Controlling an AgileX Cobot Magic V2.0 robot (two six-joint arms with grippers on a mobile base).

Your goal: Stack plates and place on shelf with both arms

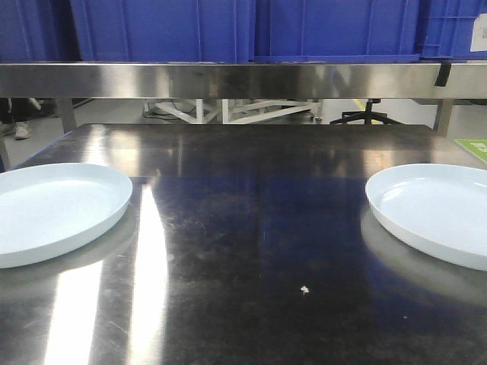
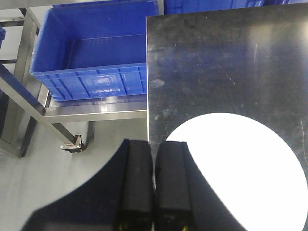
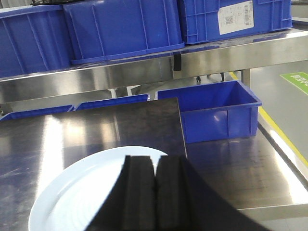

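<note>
Two plates were seen lying flat on the dark steel table (image 1: 243, 251), well apart and not stacked: the left plate (image 1: 53, 213) was set near the table's left edge and the right plate (image 1: 437, 209) near its right edge, with a small white speck (image 1: 304, 289) on the bare surface between them. Behind and above them a steel shelf (image 1: 243, 80) was loaded with blue crates (image 1: 160, 30). In the left wrist view, the left gripper (image 2: 154, 144) was shown with its two black fingers pressed together on nothing, only a thin seam being left between them. It was held at the table's edge, beside the left plate's rim; whether the rim was touched could not be told. In the right wrist view, the right gripper (image 3: 155, 161) was likewise found closed and empty, held over the near part of the right plate. An open blue bin (image 3: 216, 110) was seen just beside the table there.
</note>
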